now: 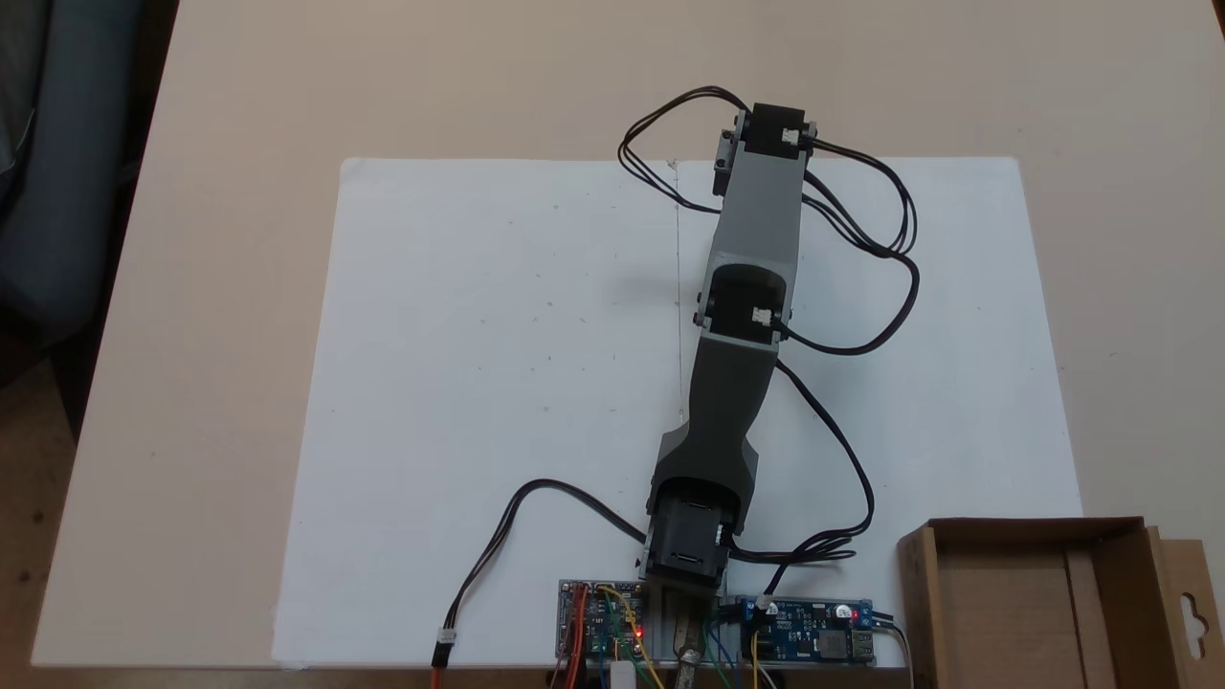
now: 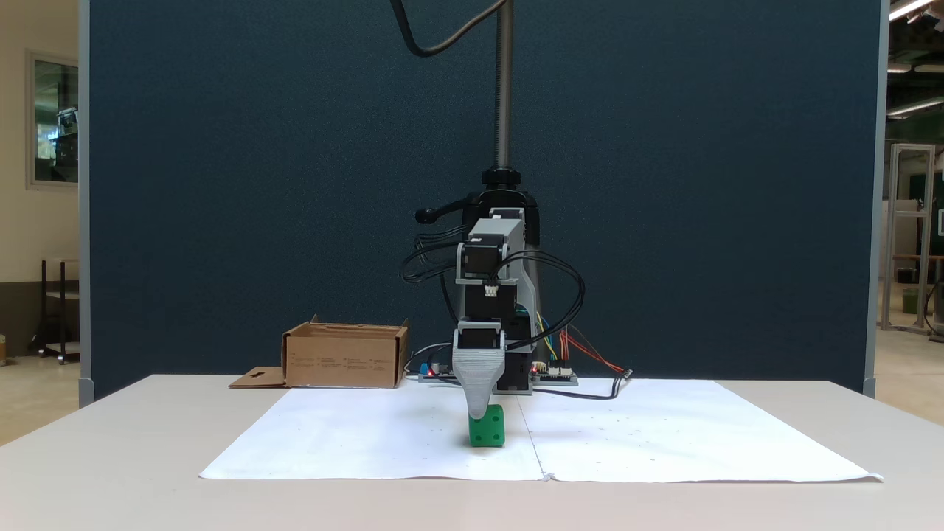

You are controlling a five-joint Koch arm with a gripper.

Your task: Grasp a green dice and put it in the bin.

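The green dice rests on the white paper, just left of the paper's centre seam. My gripper points down onto it at a slight tilt, its grey tapered finger meeting the dice's top left corner. The second jaw lies behind the first, so the opening is unclear. In a fixed view from above, the outstretched arm covers the dice. The bin, a brown cardboard box, stands beside the arm's base; from above, the bin is at the lower right with its slotted flap folded out.
White paper sheets cover the middle of the beige table. Black cables loop off the arm's right side. Circuit boards with wires sit at the arm's base. A dark blue partition stands behind.
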